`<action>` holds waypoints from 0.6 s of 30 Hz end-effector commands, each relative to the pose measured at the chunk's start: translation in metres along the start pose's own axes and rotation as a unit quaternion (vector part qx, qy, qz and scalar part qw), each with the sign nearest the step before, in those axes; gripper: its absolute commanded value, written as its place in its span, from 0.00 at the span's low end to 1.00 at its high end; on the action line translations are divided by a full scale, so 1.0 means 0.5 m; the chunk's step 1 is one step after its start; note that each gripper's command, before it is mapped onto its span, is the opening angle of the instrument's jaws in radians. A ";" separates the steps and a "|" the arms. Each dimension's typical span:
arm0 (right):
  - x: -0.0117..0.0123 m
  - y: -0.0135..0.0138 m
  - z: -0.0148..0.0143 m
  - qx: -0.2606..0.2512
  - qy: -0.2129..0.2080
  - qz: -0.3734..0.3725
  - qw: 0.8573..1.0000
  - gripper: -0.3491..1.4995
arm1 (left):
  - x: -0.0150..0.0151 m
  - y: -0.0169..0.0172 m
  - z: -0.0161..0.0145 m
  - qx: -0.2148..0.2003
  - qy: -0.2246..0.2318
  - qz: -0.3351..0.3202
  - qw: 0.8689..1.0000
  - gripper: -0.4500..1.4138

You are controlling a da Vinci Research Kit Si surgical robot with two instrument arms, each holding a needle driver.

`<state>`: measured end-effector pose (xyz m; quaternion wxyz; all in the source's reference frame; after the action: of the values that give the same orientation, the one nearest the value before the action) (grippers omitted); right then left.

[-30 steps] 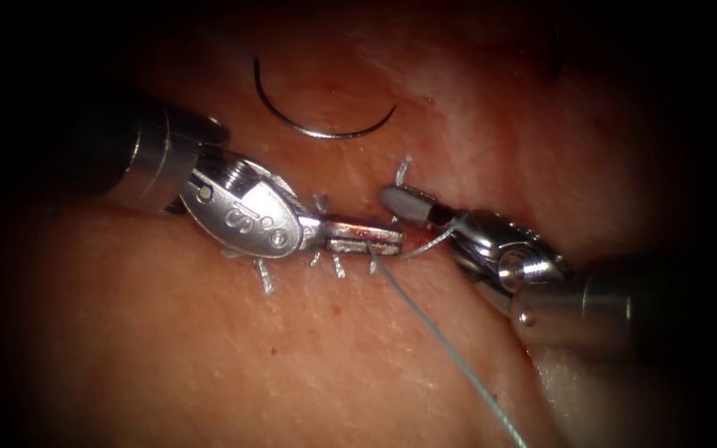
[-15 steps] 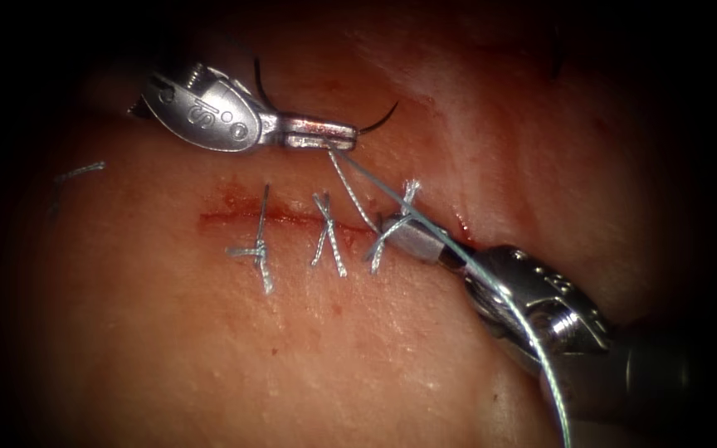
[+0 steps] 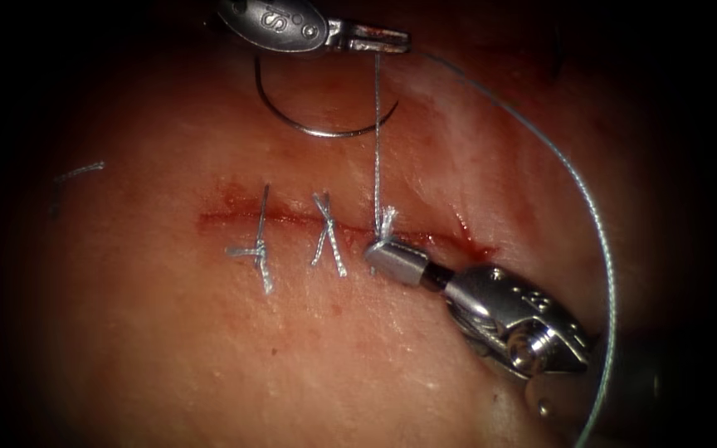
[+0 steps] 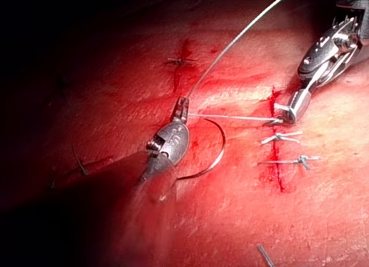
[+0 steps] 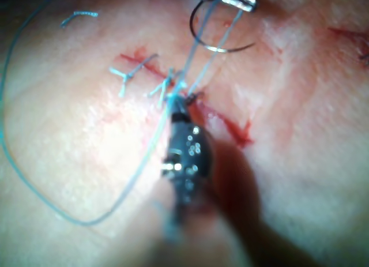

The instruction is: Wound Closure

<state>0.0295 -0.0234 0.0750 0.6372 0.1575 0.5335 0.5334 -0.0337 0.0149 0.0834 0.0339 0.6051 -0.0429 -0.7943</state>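
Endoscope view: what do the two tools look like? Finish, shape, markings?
Both are polished silver metal. The left hand has slim flat jaws on an oval wrist housing stamped with letters and small round holes. The right hand has blunt grey jaws, a dark neck, and a chunkier jointed wrist with a round pivot screw.

Curved needle (image 3: 317, 124) lies free on tissue (image 3: 168, 332); taut thread (image 3: 377, 141) rises from cut (image 3: 292, 218).

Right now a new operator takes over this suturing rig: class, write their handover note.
Left pincer: shut on the thread, held taut up from the cut.
Right pincer: shut on the thread at the third stitch.
Needle: free, lying on the tissue above the cut, in neither tool.
Done: two tied stitches left of the third.
Left: the cut's right end is still open.
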 end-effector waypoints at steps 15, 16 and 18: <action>-0.0040 -0.0042 0.0013 0.033 -0.040 -0.010 0.999 0.00 | -0.0063 -0.0120 0.0027 0.005 -0.006 0.001 1.000 0.00; -0.0040 -0.0042 0.0013 0.034 -0.038 -0.010 0.999 0.00 | -0.0072 -0.0125 0.0035 0.005 -0.010 0.002 1.000 0.00; -0.0040 -0.0041 0.0014 0.034 -0.038 -0.007 0.999 0.00 | -0.0076 -0.0124 0.0040 0.002 -0.016 0.003 1.000 0.00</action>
<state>0.0306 -0.0252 0.0742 0.6571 0.1931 0.5274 0.5028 -0.0346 0.0210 0.0872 0.0359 0.5834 -0.0467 -0.8100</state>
